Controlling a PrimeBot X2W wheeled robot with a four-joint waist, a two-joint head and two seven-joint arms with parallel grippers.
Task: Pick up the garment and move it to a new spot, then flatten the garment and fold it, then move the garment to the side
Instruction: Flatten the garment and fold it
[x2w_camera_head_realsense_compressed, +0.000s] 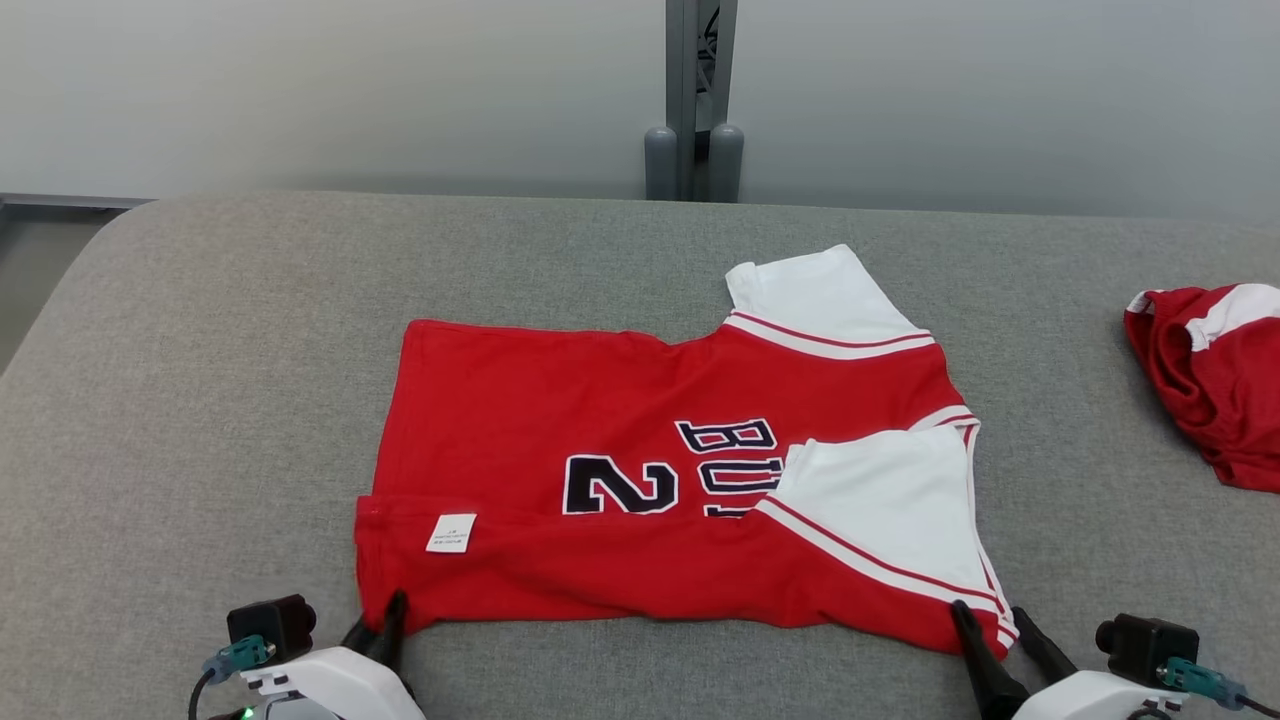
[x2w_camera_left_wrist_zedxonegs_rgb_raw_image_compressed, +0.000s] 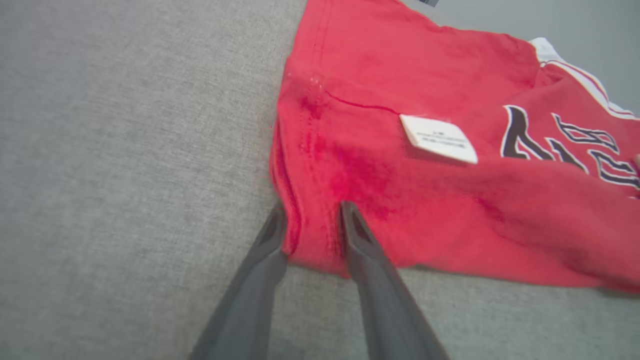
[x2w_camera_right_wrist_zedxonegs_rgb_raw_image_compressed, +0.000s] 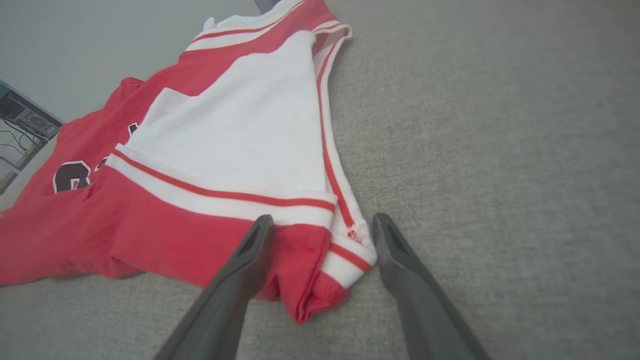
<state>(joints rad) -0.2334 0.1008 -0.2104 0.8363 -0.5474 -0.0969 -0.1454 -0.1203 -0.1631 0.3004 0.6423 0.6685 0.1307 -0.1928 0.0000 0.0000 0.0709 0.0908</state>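
Lying spread near the middle of the grey bench (x2w_camera_head_realsense_compressed: 200, 350), the garment (x2w_camera_head_realsense_compressed: 600, 400) is a red jersey with white sleeves, dark lettering and a dark numeral "2" (x2w_camera_head_realsense_compressed: 620, 485). Its hem points to the robot's left and its sleeves to the right. A band along the near edge is folded over the body and shows a small white label (x2w_camera_head_realsense_compressed: 451, 533). The near sleeve (x2w_camera_head_realsense_compressed: 880, 500) lies folded over the body and covers part of the lettering. The far sleeve (x2w_camera_head_realsense_compressed: 810, 290) sticks out past the far edge.

Left tool (x2w_camera_left_wrist_zedxonegs_rgb_raw_image_compressed: 311, 210): positioned at the near left corner of the garment. The two fingers stand close together with a bunched ridge of red fabric between them. One finger sits at the outer hem edge and the other rests on the fabric. Whether the fabric is firmly pinched cannot be told.

Right tool (x2w_camera_right_wrist_zedxonegs_rgb_raw_image_compressed: 322, 219): positioned at the near right corner. The fingers are spread wide. One finger lies over the red fabric, and the other rests on the bench just beside the striped trim.

A second red-and-white garment (x2w_camera_head_realsense_compressed: 1215, 380) lies crumpled at the right edge of the bench, well apart from the first. A grey post (x2w_camera_head_realsense_compressed: 695, 100) stands behind the far edge.
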